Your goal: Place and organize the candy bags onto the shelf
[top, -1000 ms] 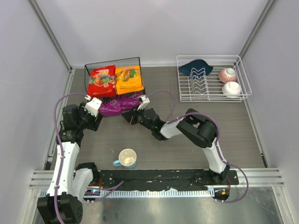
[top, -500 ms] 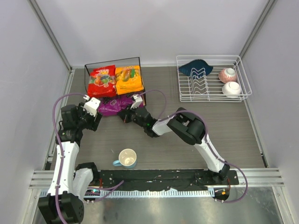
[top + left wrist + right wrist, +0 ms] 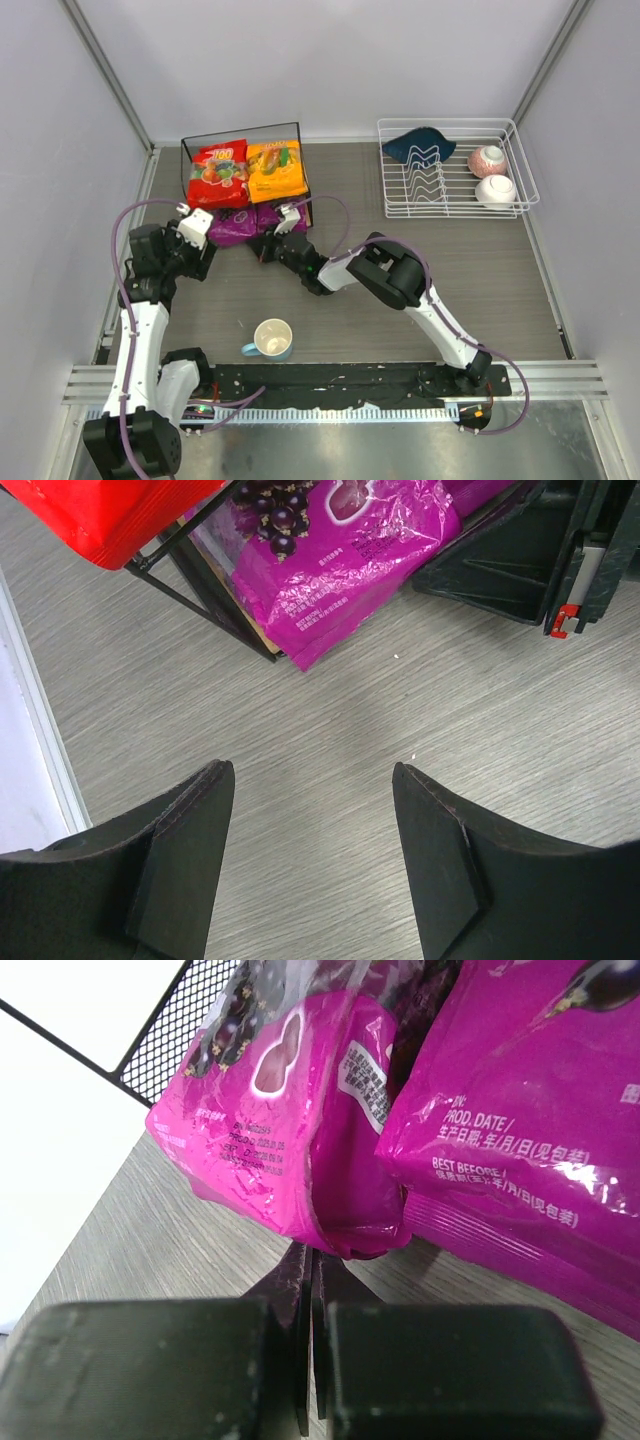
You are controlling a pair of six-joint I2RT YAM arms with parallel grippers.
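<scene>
1. Top view: a small two-tier shelf of light wood in a black wire frame sits at the table's 11 o'clock. A glossy red candy bag and an orange-yellow candy bag lie side by side on its top tier. Two glossy purple candy bags poke out of the lower tier toward 6 o'clock.
2. Left wrist view: the left gripper is spread and empty over bare table. One purple bag lies at its 12 o'clock, apart.
3. Right wrist view: the right gripper is pressed together, pinching nothing. Its tips are at the bottom seam of the nearer purple bag, at 12 o'clock. The bag's long axis runs away into the shelf. Right arm is nearer; a push toward 12 looks likely.
</scene>
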